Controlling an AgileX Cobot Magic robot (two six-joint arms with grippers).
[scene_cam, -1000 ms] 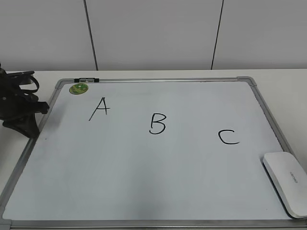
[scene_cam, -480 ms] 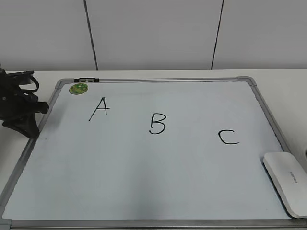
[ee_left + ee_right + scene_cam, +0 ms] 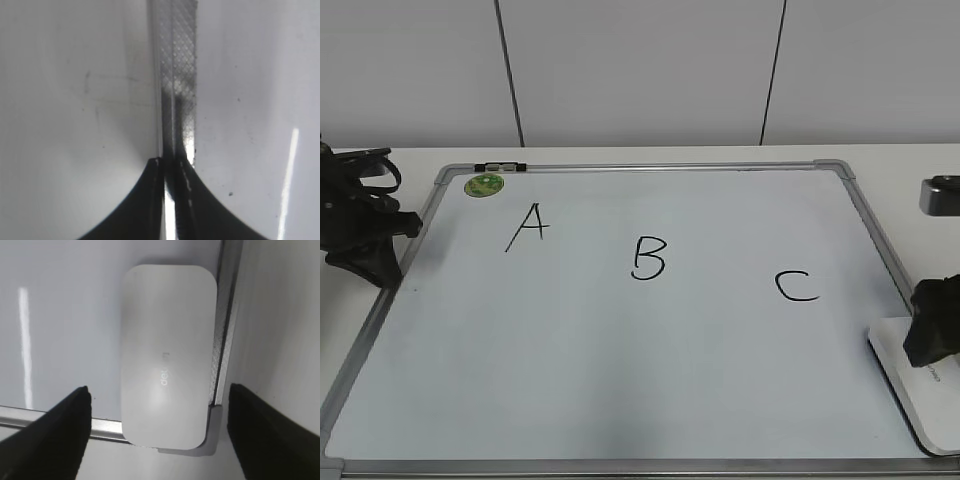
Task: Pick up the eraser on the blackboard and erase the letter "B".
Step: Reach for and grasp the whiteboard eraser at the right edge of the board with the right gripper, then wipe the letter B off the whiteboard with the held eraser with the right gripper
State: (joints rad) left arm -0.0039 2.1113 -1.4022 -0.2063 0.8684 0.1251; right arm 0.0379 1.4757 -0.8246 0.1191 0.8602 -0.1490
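Two fingers of right gripper [image 3: 157, 435] spread wide, straddling eraser [image 3: 167, 352] at blackboard [image 3: 620, 340] near-right corner. Best lowered centred, clear of frame, before closing. Left gripper [image 3: 172, 170] closed, pressed on blackboard's left frame.

One blackboard [image 3: 620, 370] lies flat. Three black letters are written on it: one "A" [image 3: 528, 227] toward its left, one letter "B" [image 3: 648, 258] in its middle, one "C" [image 3: 796, 286] toward its right. One eraser [image 3: 167, 355] sits at its near right corner, one green magnet [image 3: 484, 185] at its far left corner. Two grippers, one at each side edge.
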